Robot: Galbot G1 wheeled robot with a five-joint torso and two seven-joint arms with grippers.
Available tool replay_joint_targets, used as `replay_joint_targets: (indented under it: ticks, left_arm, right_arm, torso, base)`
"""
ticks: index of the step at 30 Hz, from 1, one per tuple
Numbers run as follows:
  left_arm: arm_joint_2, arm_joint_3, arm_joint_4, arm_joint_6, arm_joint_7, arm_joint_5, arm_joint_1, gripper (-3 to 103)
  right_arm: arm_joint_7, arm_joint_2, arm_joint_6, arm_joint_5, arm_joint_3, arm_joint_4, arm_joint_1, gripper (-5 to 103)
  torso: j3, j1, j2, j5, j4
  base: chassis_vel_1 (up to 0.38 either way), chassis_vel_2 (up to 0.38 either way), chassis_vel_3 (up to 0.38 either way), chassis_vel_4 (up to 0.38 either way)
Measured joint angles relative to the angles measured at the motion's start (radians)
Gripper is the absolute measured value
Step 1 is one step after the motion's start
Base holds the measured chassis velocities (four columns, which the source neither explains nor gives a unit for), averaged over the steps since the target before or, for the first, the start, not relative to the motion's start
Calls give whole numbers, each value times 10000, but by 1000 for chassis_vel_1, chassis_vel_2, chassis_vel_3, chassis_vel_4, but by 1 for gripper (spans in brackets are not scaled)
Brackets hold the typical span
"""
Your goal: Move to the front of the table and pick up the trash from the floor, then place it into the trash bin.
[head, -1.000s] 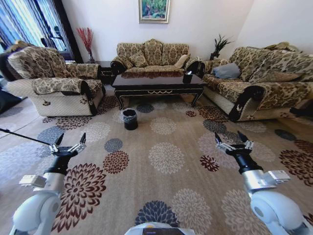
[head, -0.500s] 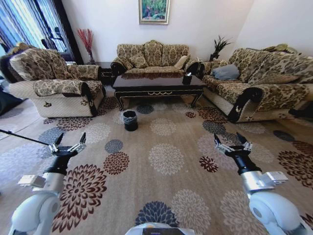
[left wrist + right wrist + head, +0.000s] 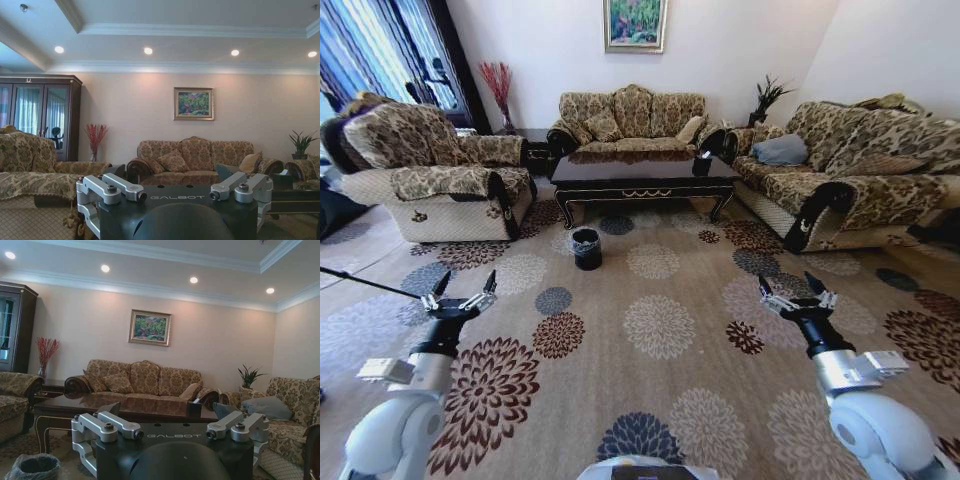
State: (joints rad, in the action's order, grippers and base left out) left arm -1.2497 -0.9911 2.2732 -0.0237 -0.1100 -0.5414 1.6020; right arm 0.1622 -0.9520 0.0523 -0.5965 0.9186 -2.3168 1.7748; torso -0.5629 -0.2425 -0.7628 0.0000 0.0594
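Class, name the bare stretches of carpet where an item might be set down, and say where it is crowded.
Free: the flowered carpet between the small round black bag-lined bin and the two open grippers, left and right. Crowded: around the glossy dark coffee table, hemmed by sofas.

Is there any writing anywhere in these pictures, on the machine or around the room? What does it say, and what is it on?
"GALBOT": on the black body of the left gripper, in the left wrist view.
"GALBOT": on the black body of the right gripper, in the right wrist view.
The framed painting on the wall shows no readable text.
The table carries a gold scroll ornament, not lettering.
Nothing else readable.
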Motion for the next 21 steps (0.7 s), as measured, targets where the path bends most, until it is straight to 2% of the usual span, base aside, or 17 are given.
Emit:
replay_joint_targets:
  ticks: [21]
  left_arm:
    - [-27,69,-9,25,-21,113,62,100]
  right_arm:
    - [-26,-34,145,0,-75,61,-108,100]
  torso:
    - [-536,-391,-926,0,0]
  base:
    - [0,0,0,0]
